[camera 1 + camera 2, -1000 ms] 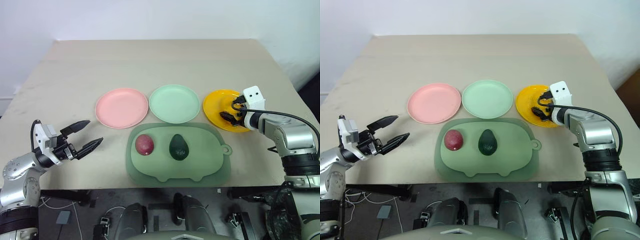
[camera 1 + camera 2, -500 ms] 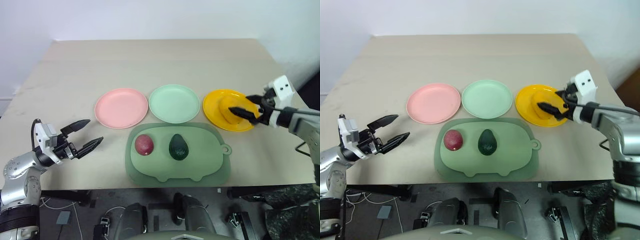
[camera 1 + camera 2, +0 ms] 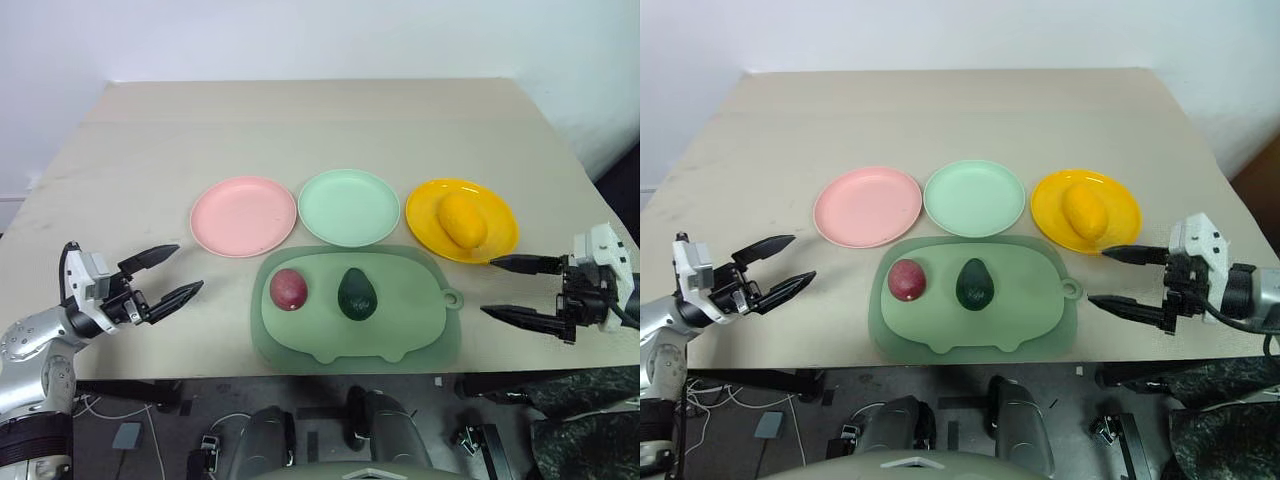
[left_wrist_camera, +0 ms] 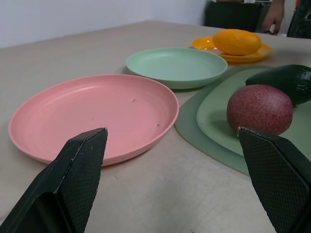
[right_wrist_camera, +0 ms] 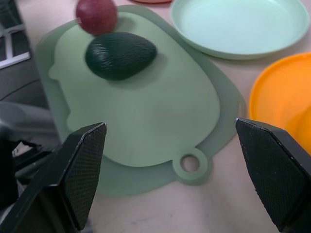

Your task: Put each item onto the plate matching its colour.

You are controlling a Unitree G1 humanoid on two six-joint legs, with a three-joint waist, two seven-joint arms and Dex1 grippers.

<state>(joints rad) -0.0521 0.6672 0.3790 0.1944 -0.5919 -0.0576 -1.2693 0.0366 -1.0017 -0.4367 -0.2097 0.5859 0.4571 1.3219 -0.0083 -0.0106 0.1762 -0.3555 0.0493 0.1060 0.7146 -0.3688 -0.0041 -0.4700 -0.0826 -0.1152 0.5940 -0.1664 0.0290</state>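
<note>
The yellow mango-like fruit (image 3: 461, 220) lies on the yellow-orange plate (image 3: 430, 225) at the right of the row. The mint green plate (image 3: 349, 207) and the pink plate (image 3: 243, 215) stand empty beside it. On the sage-green mat (image 3: 400, 330) in front of them rest the reddish-purple round fruit (image 3: 288, 289) and the dark green avocado (image 3: 357, 294). My right gripper (image 3: 517, 288) hovers open at the table's right front, off the mat's tab, holding nothing. At the front left my left gripper (image 3: 165, 272) is open and empty, pointing toward the pink plate (image 4: 92, 114) and the round fruit (image 4: 259, 109).
The beige table (image 3: 320, 130) stretches bare behind the plates. Its front edge runs just below the mat. A person's hand (image 4: 273, 19) shows far off behind the yellow plate in the left wrist view.
My right gripper has let go of the yellow fruit, left it on the yellow-orange plate, and drawn back toward the table's right front edge. The left gripper has stayed in place.
</note>
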